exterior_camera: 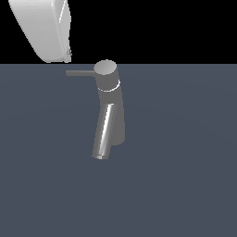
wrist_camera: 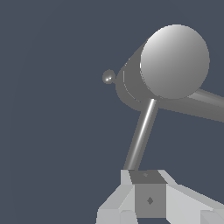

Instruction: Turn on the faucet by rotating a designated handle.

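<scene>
The grey faucet [exterior_camera: 111, 115] stands upright in the middle of the exterior view, with a flat round cap and a shiny slanted spout [exterior_camera: 104, 134]. The thin dark handle [exterior_camera: 79, 72] sticks out from the cap toward the exterior view's left. My white gripper [exterior_camera: 67, 55] hangs just above the handle's free end, apart from it. In the wrist view the cap of the faucet [wrist_camera: 175, 61] is large, and the handle [wrist_camera: 142, 131] runs from it down to my gripper [wrist_camera: 148, 194]. The fingers look closed together and hold nothing.
A flat dark blue-grey floor [exterior_camera: 185, 185] lies under and around the faucet. A small grey knob [wrist_camera: 108, 77] shows beside the faucet column in the wrist view.
</scene>
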